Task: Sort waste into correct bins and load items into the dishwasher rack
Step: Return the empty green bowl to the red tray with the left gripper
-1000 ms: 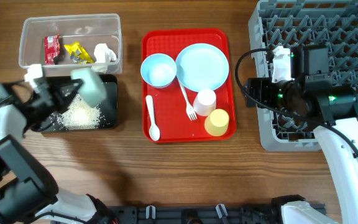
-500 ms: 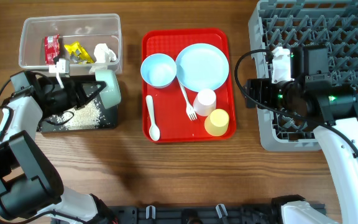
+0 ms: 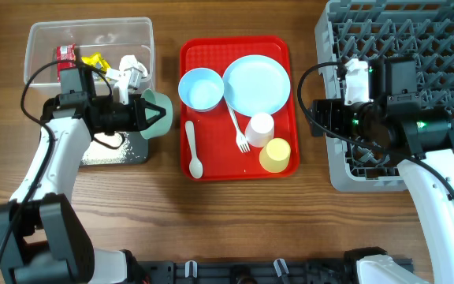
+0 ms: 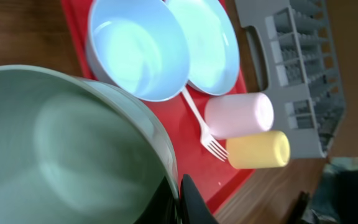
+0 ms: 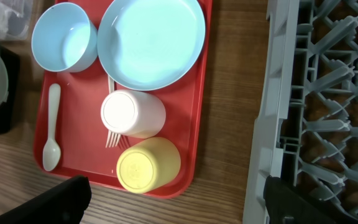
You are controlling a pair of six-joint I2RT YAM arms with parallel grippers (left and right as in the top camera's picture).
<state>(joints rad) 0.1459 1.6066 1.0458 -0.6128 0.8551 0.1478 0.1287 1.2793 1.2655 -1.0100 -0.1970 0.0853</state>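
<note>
Waste looks sorted: wrappers [image 3: 65, 55], tissue [image 3: 130, 69] in tub [image 3: 30, 55], rice [image 3: 103, 143] in black tray [image 3: 139, 151]; left gripper [image 3: 139, 116] clamps empty bowl [image 3: 159, 115], right gripper [image 5: 174, 193] wide open, empty; rack [image 3: 337, 177] looks bare.

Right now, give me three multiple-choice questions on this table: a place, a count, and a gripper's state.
1. Where is the white spoon? A on the red tray B in the dishwasher rack C in the clear tub
2. Cups on that tray? A one B two C three
3. The left gripper is: A open B shut on a pale bowl C shut on the fork
Answers: A, it lies on the tray's left side; B, one white cup, one yellow cup; B, fingers pinch the bowl's rim.
</note>
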